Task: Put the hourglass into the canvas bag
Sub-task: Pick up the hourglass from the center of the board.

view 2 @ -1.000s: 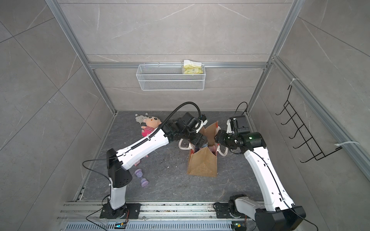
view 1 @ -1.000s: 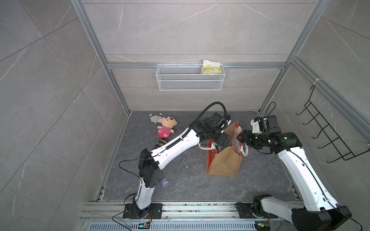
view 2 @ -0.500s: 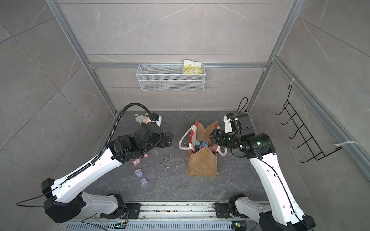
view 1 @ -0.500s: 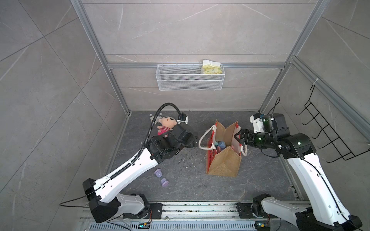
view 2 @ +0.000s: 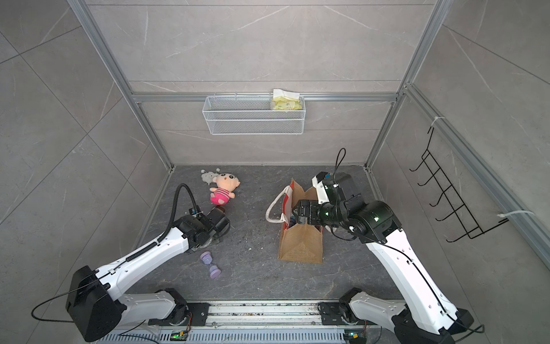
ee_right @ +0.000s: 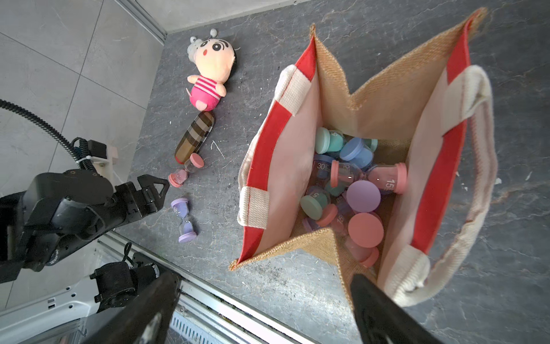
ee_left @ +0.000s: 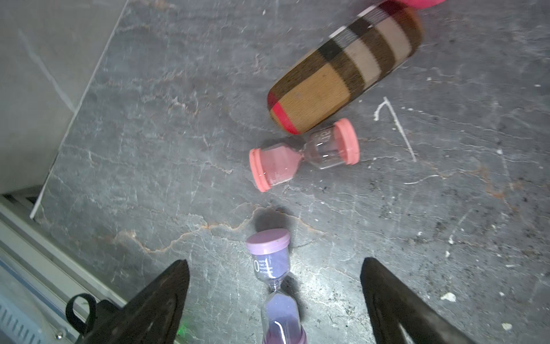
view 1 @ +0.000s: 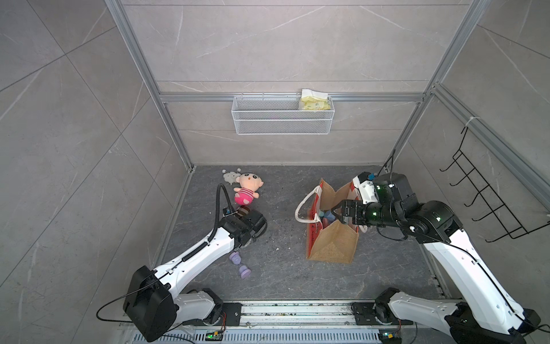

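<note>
The bag [view 1: 333,241] stands upright on the right half of the tabletop, its mouth gaping. That is what lets things be dropped in from above, and the right wrist view shows a heap of hourglasses already on its bottom. The right gripper [view 1: 337,215] hangs over that mouth with its fingers spread wide and nothing between them. It looks stationed there to keep the soft walls from folding shut, though I cannot tell whether a finger touches the near rim. The left gripper [ee_left: 275,263] is low over the left half of the tabletop, well apart from the bag. Its fingers are spread wide and empty, one to either side of the purple hourglass [ee_left: 272,268], which suggests this is the next one to be grasped. A doll [view 1: 247,190] lies near the back left corner and a plaid case [ee_left: 345,68] lies just in front of it; neither is in the way. The purple hourglass lies on its side near the left edge, closer to the front than the case, its long axis running between the fingers, so the narrow waist or a bulb is the likely place to close on. A pink hourglass [ee_left: 303,155] also lies on its side, just beside the end of the case, and it probably waits its turn.
</note>
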